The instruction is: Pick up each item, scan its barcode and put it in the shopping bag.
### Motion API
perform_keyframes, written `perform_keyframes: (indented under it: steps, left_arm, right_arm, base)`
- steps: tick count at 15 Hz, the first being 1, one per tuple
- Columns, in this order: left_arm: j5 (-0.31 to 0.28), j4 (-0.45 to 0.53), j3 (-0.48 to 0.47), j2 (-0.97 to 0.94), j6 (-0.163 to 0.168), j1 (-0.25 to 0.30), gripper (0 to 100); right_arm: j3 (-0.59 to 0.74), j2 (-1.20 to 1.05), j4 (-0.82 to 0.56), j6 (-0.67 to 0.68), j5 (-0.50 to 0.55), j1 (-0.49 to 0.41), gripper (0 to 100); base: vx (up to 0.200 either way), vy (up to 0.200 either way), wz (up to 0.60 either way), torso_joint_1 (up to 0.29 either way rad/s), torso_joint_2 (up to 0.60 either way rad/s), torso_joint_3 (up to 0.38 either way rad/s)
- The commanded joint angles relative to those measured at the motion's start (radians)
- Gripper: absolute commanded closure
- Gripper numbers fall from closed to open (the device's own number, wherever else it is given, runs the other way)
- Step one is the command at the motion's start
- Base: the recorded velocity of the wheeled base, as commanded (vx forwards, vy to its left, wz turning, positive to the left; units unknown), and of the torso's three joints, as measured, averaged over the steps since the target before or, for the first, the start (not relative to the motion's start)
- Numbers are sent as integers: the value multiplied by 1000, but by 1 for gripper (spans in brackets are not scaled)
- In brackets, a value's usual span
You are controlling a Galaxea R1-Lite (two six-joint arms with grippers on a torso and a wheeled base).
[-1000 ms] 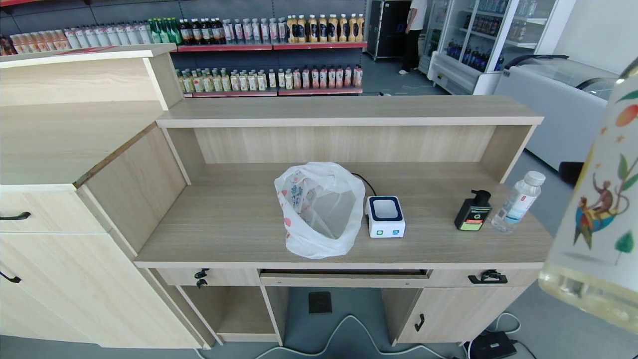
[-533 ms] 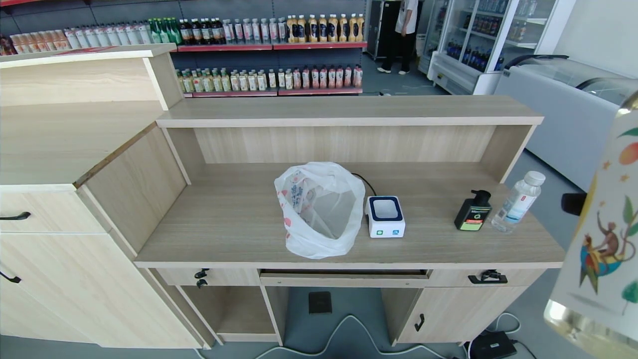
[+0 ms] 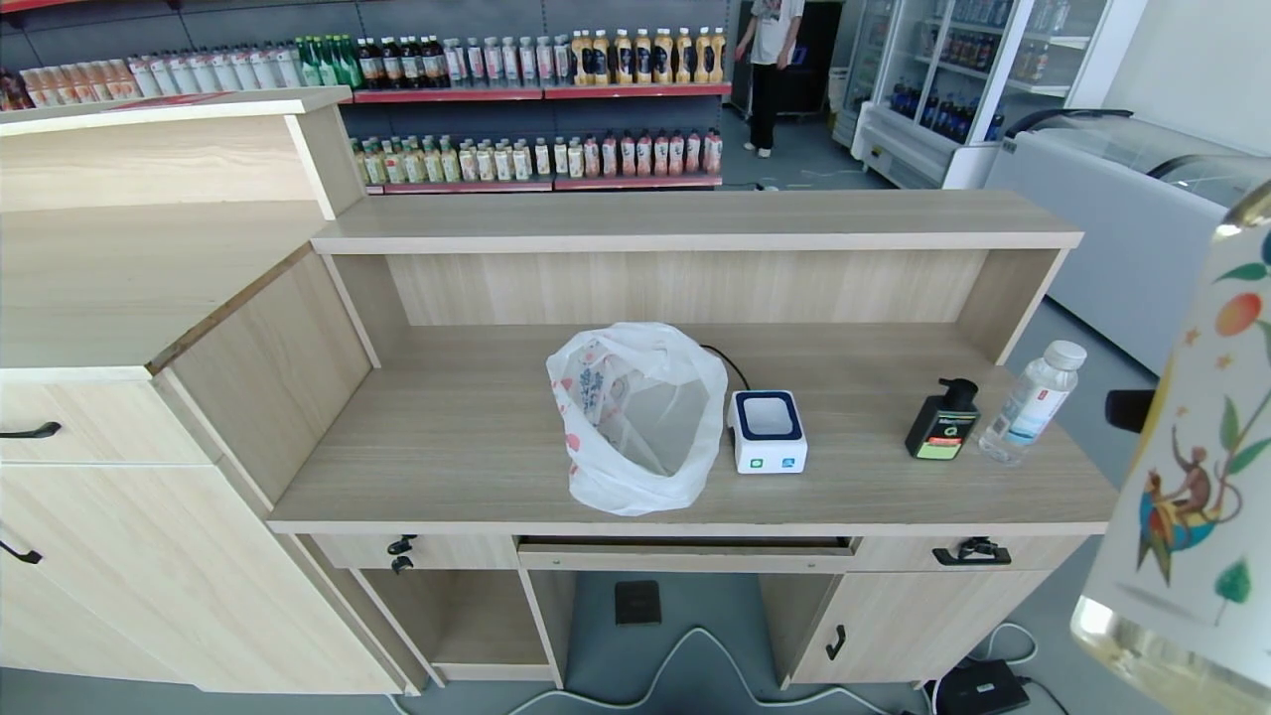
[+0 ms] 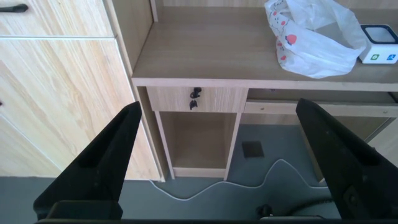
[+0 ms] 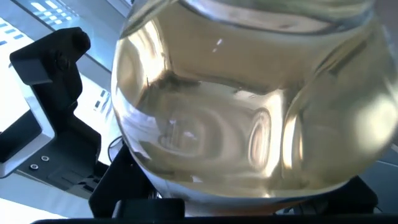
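Note:
A tall drink bottle with pale yellow liquid and a white illustrated label hangs close to the head camera at the far right, off the counter's right end. My right gripper is shut on it, and its base bulges large in the right wrist view. The white plastic shopping bag stands open mid-counter, with the white barcode scanner just right of it. A black pump bottle and a clear water bottle stand at the counter's right end. My left gripper hangs open, well above counter height, in front of the counter's left side.
The wooden counter has a raised back shelf and a taller cabinet on its left. The scanner's black cable runs behind the bag. Drawers and cables lie under the counter.
The held bottle swung right and down, away from the counter, then edged slightly back left. The things on the counter stayed put.

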State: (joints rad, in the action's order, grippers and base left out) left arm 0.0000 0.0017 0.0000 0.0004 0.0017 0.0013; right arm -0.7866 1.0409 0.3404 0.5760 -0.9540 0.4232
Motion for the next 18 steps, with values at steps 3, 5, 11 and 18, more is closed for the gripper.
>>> perform_keyframes:
  steps: [3, 5, 11, 18]
  left_arm:
    - [0, 0, 0, 0, 0, 0, 0]
    - [0, 0, 0, 0, 0, 0, 0]
    - [0, 0, 0, 0, 0, 0, 0]
    - [0, 0, 0, 0, 0, 0, 0]
  right_arm:
    - [6, 5, 0, -10, -2, -11, 100]
    - [7, 18, 0, -61, 6, -40, 100]
    - [130, 165, 3, -774, 242, -604, 100]
    - [124, 223, -52, -1424, 261, -951, 100]
  base:
    - [0, 0, 0, 0, 0, 0]
    - [0, 0, 0, 0, 0, 0]
    - [0, 0, 0, 0, 0, 0]
    - [0, 0, 0, 0, 0, 0]
